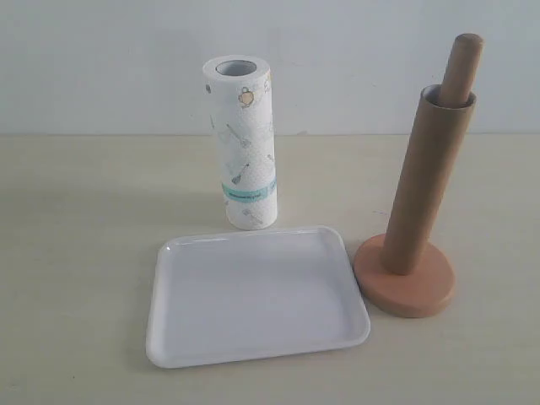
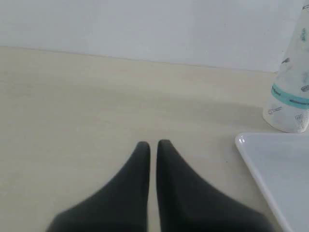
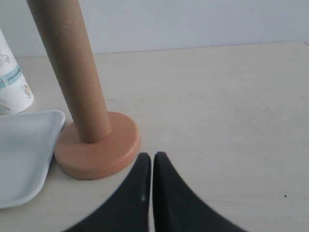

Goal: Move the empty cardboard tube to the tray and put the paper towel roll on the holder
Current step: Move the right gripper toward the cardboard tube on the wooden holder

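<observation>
The empty cardboard tube [image 1: 426, 181] stands slipped over the holder's dowel [image 1: 462, 67], whose rounded top pokes out above it; the holder's disc base [image 1: 405, 283] rests on the table to the right of the tray [image 1: 253, 295]. Behind the tray the paper towel roll [image 1: 241, 143] stands upright. Neither arm shows in the exterior view. In the left wrist view my left gripper [image 2: 153, 144] is shut over bare table, with the tray's corner [image 2: 270, 164] and the roll [image 2: 292, 96] off to one side. My right gripper [image 3: 152, 155] is shut beside the holder base [image 3: 96, 147] and the tube [image 3: 72, 67].
The pale wooden table [image 1: 84, 236] runs back to a plain white wall [image 1: 101, 59]. In the right wrist view, the tray's edge [image 3: 24, 159] and the roll [image 3: 12, 87] lie to the left of the holder.
</observation>
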Robot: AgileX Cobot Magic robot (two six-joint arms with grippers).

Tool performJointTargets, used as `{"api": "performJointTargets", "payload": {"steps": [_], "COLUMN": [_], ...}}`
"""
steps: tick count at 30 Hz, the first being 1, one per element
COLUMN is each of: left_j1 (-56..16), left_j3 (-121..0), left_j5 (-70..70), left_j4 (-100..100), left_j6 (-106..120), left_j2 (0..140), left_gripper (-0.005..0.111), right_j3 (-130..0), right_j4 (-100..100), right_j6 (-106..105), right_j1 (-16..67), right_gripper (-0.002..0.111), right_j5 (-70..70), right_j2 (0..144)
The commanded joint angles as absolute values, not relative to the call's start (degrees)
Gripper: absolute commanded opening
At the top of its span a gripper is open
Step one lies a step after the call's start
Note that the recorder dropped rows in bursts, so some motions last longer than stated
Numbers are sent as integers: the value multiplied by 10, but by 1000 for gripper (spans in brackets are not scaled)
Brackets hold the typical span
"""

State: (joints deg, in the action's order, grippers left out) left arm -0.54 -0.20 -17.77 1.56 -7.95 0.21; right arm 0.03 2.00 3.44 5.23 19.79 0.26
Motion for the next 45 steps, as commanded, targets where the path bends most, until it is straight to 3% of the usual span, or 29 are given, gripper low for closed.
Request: {"api": "performJointTargets", "payload": {"steps": [1, 9, 20, 24, 30, 38, 45], "left_j1": [-3, -3, -3, -3, -3, -3, -3], "left_j3": [0, 0, 0, 0, 0, 0, 0], "left_j5": [-178, -178, -178, -178, -178, -178, -178], "left_j4": [13, 13, 13, 13, 13, 13, 13], "left_j6": [-78, -78, -78, -78, -78, -78, -78], "left_j2": [0, 0, 0, 0, 0, 0, 0], "left_gripper": [5, 5, 5, 5, 5, 5, 5], "right_j3": [0, 0, 0, -54, -94, -94, -94], "right_j4": [15, -71, -66, -62, -62, -62, -62], "right_j6": [25, -124, -81, -5, 170, 189, 230], "right_j1": [51, 51, 51, 51, 51, 51, 51], "right_gripper": [1, 1, 1, 1, 1, 1, 1], "right_j5": [187, -42, -459, -402, -304, -158, -143], "right_j2": [0, 0, 0, 15, 151, 298, 418]}}
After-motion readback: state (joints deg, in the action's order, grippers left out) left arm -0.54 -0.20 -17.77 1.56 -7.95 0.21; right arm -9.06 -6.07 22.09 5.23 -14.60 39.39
